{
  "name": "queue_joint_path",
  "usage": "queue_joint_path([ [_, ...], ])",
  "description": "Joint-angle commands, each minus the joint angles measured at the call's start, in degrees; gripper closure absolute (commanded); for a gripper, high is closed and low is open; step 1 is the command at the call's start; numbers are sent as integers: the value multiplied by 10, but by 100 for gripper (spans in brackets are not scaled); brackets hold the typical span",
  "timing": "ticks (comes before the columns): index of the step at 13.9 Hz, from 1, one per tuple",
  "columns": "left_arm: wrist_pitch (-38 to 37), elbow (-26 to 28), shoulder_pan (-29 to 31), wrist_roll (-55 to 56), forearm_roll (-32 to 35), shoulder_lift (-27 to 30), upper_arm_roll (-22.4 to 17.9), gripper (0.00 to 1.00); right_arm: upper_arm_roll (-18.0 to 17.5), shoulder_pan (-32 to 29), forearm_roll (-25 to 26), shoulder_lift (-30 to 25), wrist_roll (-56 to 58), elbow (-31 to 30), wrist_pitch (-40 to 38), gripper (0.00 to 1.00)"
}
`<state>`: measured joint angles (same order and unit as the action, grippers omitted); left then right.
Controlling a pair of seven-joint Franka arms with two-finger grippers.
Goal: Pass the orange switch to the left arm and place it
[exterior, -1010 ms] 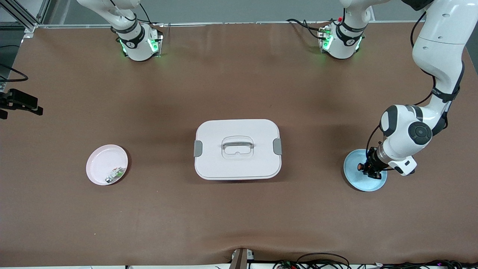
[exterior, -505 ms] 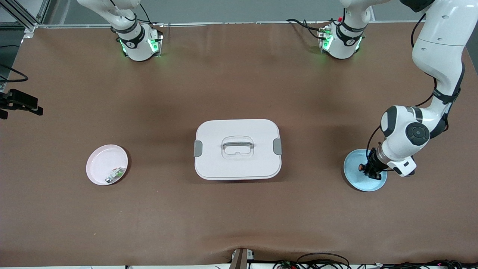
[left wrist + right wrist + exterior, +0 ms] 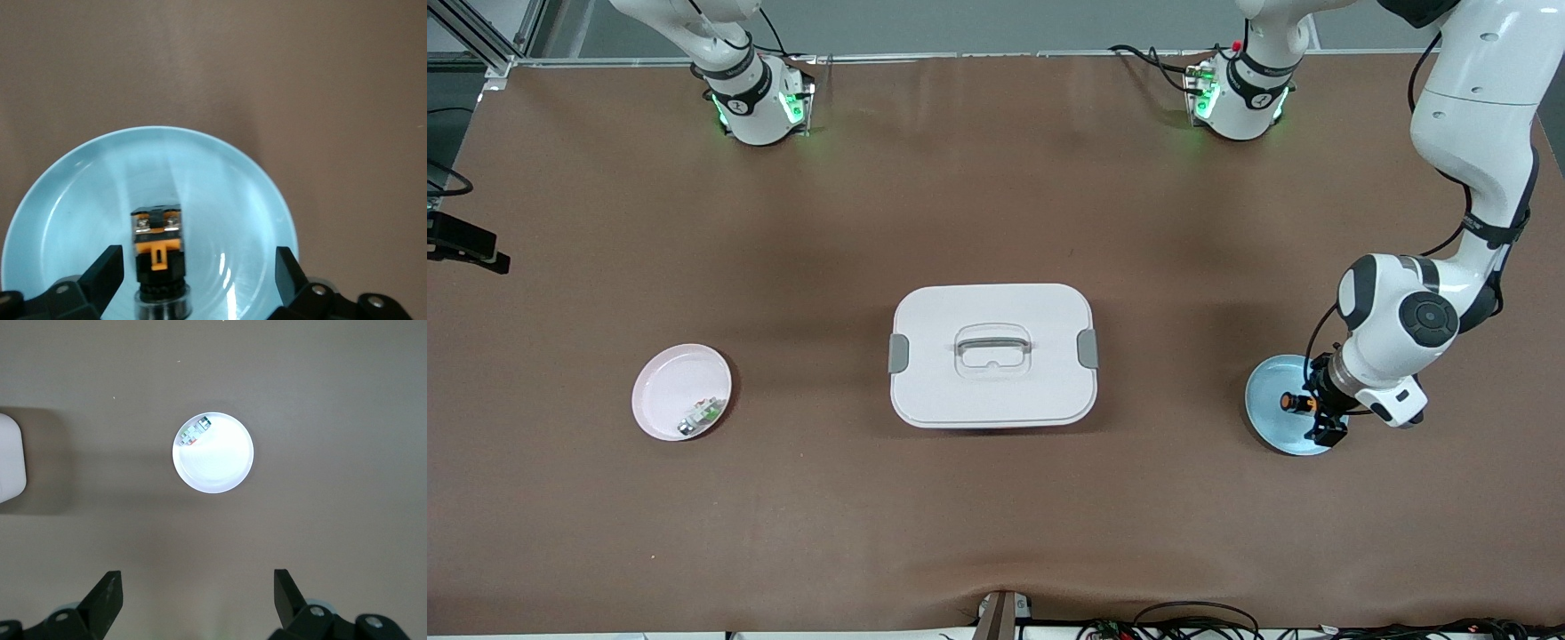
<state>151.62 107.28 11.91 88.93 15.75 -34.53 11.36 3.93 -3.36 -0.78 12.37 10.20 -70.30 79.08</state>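
The orange switch (image 3: 1294, 402) lies on its side on the blue plate (image 3: 1267, 418), low in the front view at the left arm's end of the counter (image 3: 996, 204). The left claw (image 3: 1320, 418) straddles it with its jaws apart, gripping nothing. The switch sits closer to one finger (image 3: 110, 267), so a crooked lift could clip it and roll it off the rim. The box (image 3: 993, 356) stays mid-frame, well apart. The right claw (image 3: 198, 600) waits, spread wide, well clear of the pink plate (image 3: 220, 463).
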Motion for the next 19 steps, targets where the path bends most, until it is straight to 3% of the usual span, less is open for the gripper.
queue_joint_path([
  [1,-6,-10,-4,15,14,19,-6,0,0,-3,-4,-17,-4,-12,-3,0],
  [3,-22,-26,-6,17,13,21,-6,0,-3,-2,-5,-18,-28,-11,-2,0],
  [6,-111,-67,-8,13,14,31,-4,0,-7,1,-4,-18,-62,-11,-3,0],
  [9,-256,-147,-1,-4,12,32,6,0,-6,0,-5,-17,-63,-10,1,0],
  [12,-408,-246,0,-103,-47,28,11,0,-6,0,-5,-16,-64,-7,2,0],
  [14,-453,-255,0,-165,-84,43,7,0,-6,0,-5,-16,-64,-8,5,0],
  [17,-459,-244,14,-197,-90,102,11,0,-6,-1,-7,-15,-65,-6,6,0],
  [19,-453,-199,24,-274,-133,155,5,0,2,-5,-46,-16,-57,-6,3,0],
])
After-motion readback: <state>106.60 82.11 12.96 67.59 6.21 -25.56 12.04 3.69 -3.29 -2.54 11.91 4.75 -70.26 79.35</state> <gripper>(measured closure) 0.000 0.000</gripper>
